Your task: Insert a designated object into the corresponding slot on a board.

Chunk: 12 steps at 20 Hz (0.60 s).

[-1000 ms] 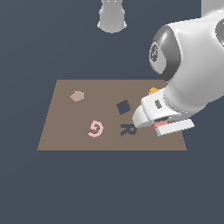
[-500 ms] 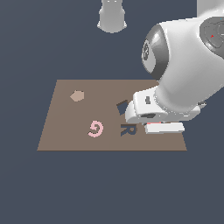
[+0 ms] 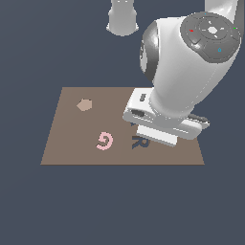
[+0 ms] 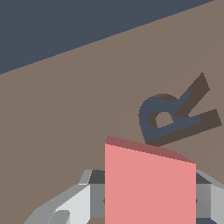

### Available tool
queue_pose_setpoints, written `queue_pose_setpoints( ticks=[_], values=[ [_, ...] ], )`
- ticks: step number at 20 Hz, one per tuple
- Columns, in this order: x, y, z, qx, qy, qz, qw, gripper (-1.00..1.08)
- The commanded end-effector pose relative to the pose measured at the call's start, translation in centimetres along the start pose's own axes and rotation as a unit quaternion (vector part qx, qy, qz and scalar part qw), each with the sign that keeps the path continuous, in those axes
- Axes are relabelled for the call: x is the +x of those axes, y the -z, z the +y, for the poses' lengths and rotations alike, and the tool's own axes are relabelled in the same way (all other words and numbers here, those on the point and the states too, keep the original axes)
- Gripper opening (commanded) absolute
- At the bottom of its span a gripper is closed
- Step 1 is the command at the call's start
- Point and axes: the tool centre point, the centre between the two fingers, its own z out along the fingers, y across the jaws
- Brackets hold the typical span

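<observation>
The wrist view shows the salmon-red square tile (image 4: 148,183) held between my grey fingers (image 4: 70,205), so my gripper (image 4: 148,210) is shut on it above the brown board (image 4: 65,113). The dark R-shaped cutout (image 4: 175,116) lies just beyond the tile. In the exterior view the arm's white body covers the tile and the square slot; only part of the R cutout (image 3: 139,142) shows below the hand. The board (image 3: 72,148) lies flat under the arm.
A pink G (image 3: 104,141) and a tan pentagon (image 3: 84,105) sit on the board toward the exterior view's left. A grey robot base (image 3: 123,16) stands beyond the board's far edge.
The arm has swung toward the exterior view's left over the board, now covering the square slot and the orange piece that showed earlier. The tile stays in the gripper.
</observation>
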Motion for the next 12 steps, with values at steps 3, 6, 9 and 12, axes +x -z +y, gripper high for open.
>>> queue_pose_setpoints(
  ticks=[3,6,9,12],
  values=[
    [-0.4,0.1,2.3,0.000,-0.105,0.000,0.9944,-1.00],
    [-0.9,0.2,3.6,0.000,-0.166,0.000,0.9861,-1.00],
    [-1.5,0.3,4.7,0.000,-0.217,0.000,0.9761,-1.00],
    [-2.1,0.3,5.5,0.000,-0.260,0.000,0.9656,-1.00]
  ],
)
